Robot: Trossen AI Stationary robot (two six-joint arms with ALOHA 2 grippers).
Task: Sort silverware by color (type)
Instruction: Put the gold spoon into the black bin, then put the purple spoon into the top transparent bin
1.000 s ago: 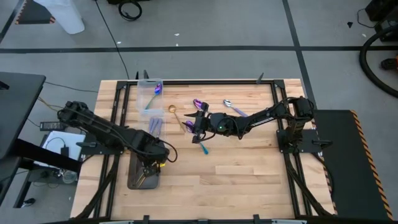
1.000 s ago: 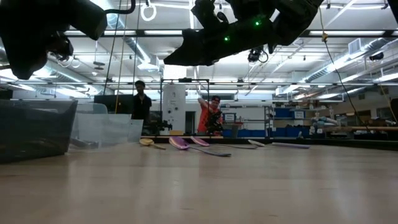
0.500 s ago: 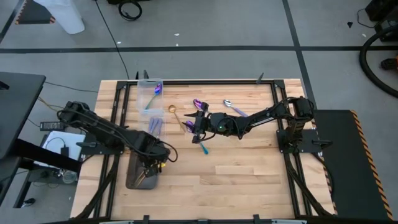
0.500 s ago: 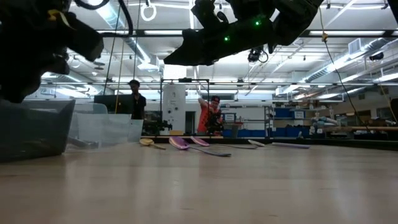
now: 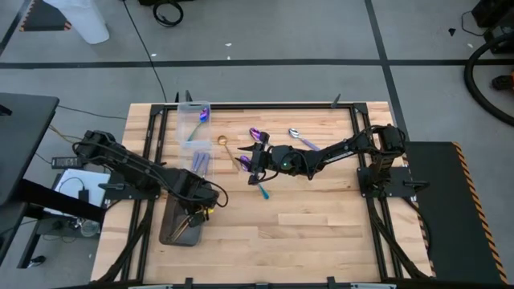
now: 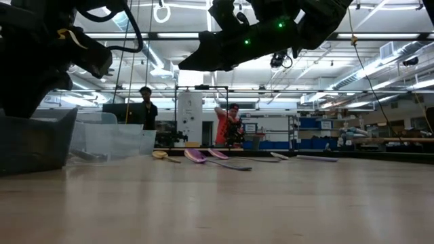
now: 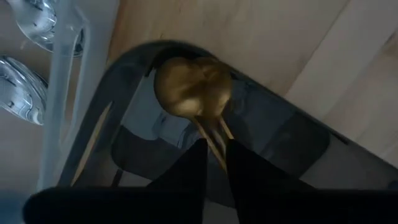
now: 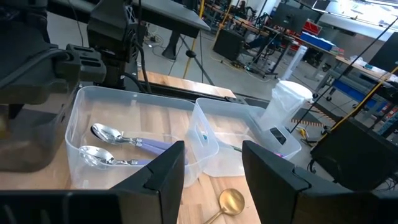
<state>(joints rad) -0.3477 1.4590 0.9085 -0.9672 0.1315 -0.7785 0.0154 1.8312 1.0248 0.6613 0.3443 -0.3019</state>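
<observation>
Silverware here means small slim spoons in gold, purple with blue handles, and shiny silver.

From above, the left gripper (image 5: 193,219) hangs over the dark grey tray (image 5: 170,233) at the near left of the wooden table (image 5: 321,225). Gold spoons lie slanted in that tray. Two clear bins sit at the far left; the far bin (image 5: 193,120) holds a purple spoon (image 5: 204,116), and the nearer bin (image 5: 201,162) has pale handles in it. A loose gold spoon (image 5: 226,145) lies just right of the bins. A purple spoon (image 5: 254,132) and a silver spoon (image 5: 299,136) lie farther right. The right gripper (image 5: 255,160) hangs over the middle of the table, above a spoon with a blue handle (image 5: 263,191).

From table height, spoons lie in a row far across the table: a gold one (image 6: 160,154), purple ones (image 6: 195,156) and a silver one (image 6: 279,156). Two people stand in the room behind.

The left wrist view shows two gold spoons' round bowls (image 7: 193,87) inside the tray (image 7: 292,137). Their thin handles run toward the two dark fingers (image 7: 186,171), which sit close on either side of them; I cannot tell if they still pinch them.

The right wrist view shows its two fingers (image 8: 168,171) spread apart with nothing between them. Two silver spoons (image 8: 109,133) with pale handles lie in a clear bin (image 8: 81,99), and a gold spoon (image 8: 231,201) rests on the table.
</observation>
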